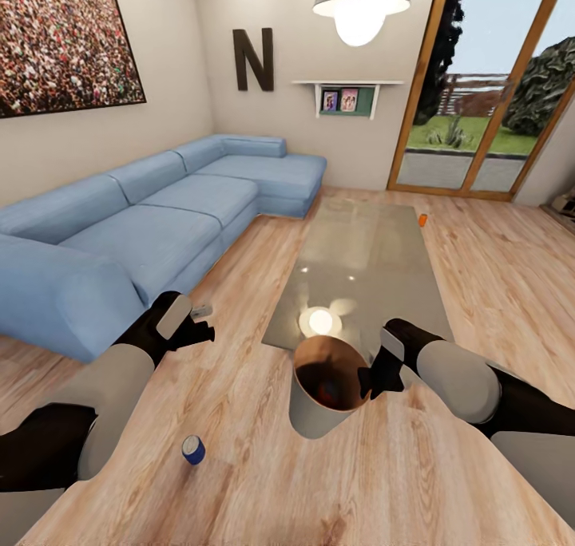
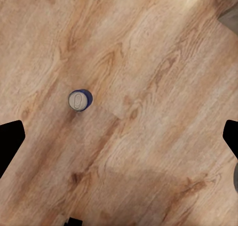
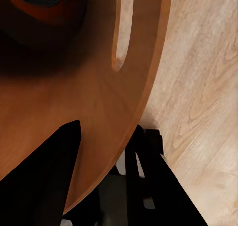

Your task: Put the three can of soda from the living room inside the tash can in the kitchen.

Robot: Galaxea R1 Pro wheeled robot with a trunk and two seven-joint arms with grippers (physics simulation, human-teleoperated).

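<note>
One dark blue can (image 1: 192, 449) stands on the wood floor (image 1: 239, 482) below the left gripper (image 1: 192, 322), whose fingers are spread apart. Right gripper (image 1: 371, 380) pinches the trash can (image 1: 319, 418) rim; something orange, perhaps a can, lies inside.

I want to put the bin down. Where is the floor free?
Free: wood-plank floor beside the copper-brown bin, and between blue sofa and glass table. Crowded: near the dark blue can.

Two arms with smooth white rounded shells and black joints end in black grippers, left (image 1: 194, 322) and right (image 1: 374, 382), each wrist bearing a flat pale-grey plate.
</note>
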